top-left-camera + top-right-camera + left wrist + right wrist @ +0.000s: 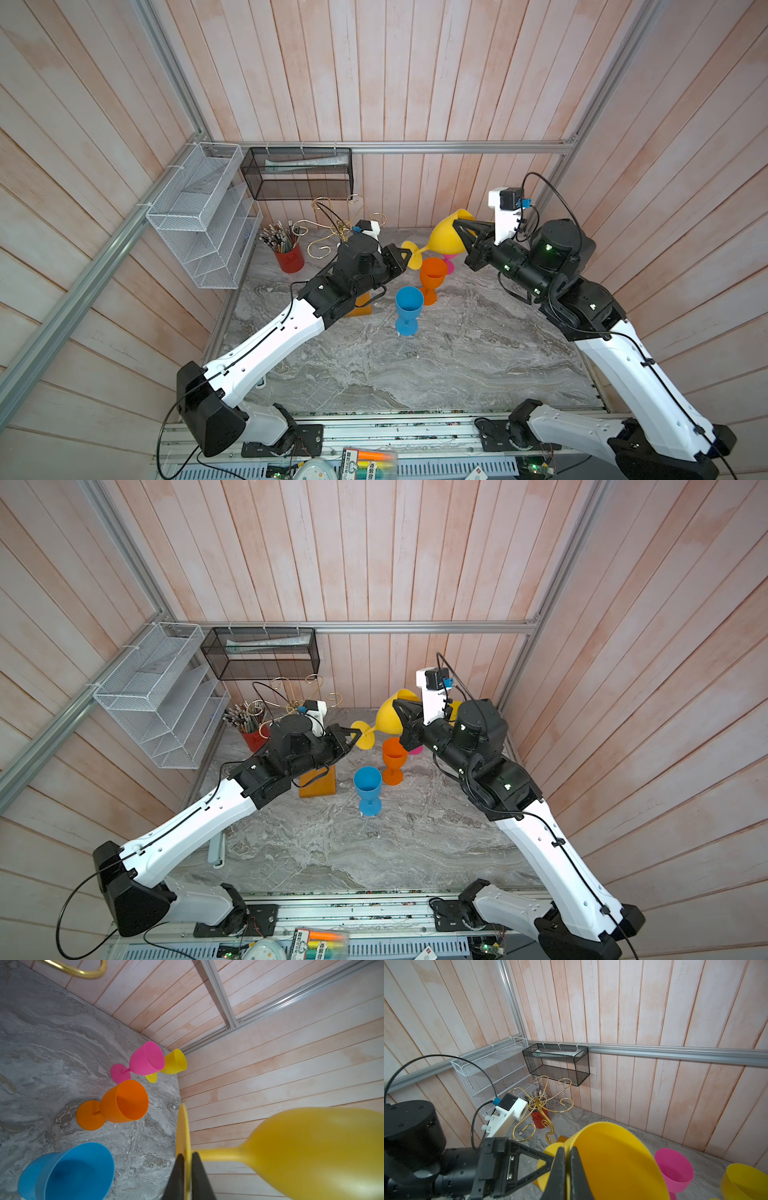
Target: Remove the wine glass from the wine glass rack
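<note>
The yellow wine glass hangs tilted in the air between my two grippers, to the right of the wine glass rack and off its gold wire arms. My right gripper is shut on the rim of the bowl. My left gripper straddles the glass's flat foot, its jaws narrowly parted with a sliver of light beside the foot. The rack's wooden base lies partly under my left arm.
A blue glass, an orange glass and a pink glass stand on the marble below the held one, with another yellow glass in the corner. A red pencil cup, a white basket and a black basket are at the back left.
</note>
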